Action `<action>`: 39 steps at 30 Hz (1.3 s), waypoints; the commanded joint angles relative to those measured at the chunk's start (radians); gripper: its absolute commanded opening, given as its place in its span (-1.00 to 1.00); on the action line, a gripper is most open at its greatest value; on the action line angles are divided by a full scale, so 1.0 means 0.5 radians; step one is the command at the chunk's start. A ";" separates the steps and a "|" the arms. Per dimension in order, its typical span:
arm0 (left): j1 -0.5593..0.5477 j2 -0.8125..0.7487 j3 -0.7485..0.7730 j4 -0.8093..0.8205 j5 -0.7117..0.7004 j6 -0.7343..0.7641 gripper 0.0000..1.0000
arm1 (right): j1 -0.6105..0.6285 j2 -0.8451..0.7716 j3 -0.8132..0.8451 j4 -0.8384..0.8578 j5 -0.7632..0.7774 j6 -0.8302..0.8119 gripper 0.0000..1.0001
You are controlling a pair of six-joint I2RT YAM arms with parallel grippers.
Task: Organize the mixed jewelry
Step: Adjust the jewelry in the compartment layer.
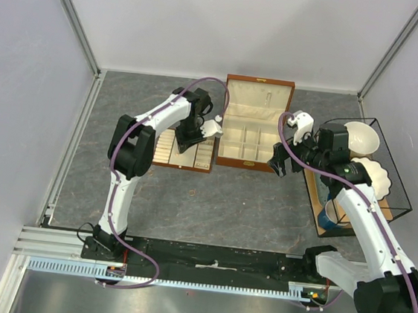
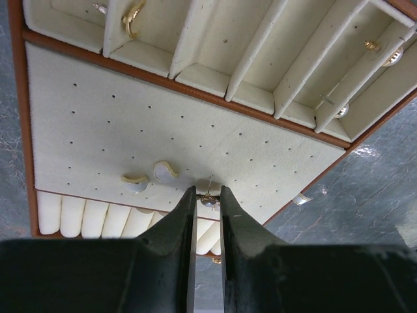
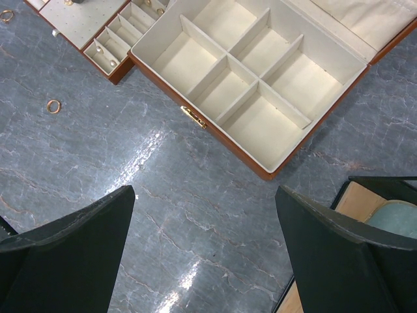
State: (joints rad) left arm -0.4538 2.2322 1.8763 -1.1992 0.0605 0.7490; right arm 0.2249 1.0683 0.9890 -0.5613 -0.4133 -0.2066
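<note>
1. Jewelry stud [image 2: 208,201] is pinched in our left gripper [image 2: 208,191] over the tray [image 2: 98,130], pin pointing away from us.
2. Our right gripper [image 3: 203,190] hangs spread wide over open table [image 3: 163,150], box [image 3: 260,130] edge ahead.

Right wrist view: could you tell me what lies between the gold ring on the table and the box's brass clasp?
Nothing: only bare table between gold ring and brass clasp, as the right wrist view shows.

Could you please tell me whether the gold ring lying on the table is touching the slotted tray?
Apart. The right wrist view shows bare table between the gold ring and the slotted tray.
</note>
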 commanded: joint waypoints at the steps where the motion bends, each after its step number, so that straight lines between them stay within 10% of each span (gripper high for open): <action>1: 0.009 0.024 0.092 0.008 -0.010 0.064 -0.82 | -0.005 -0.041 0.013 0.043 -0.020 -0.013 0.96; 39: 0.006 0.015 -0.004 0.008 -0.026 0.082 -0.84 | -0.008 -0.032 0.022 0.040 -0.020 -0.010 0.96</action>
State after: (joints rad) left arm -0.4538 2.2326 1.8725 -1.1973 0.0311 0.7502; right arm 0.2249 1.0649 0.9890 -0.5613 -0.4137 -0.2066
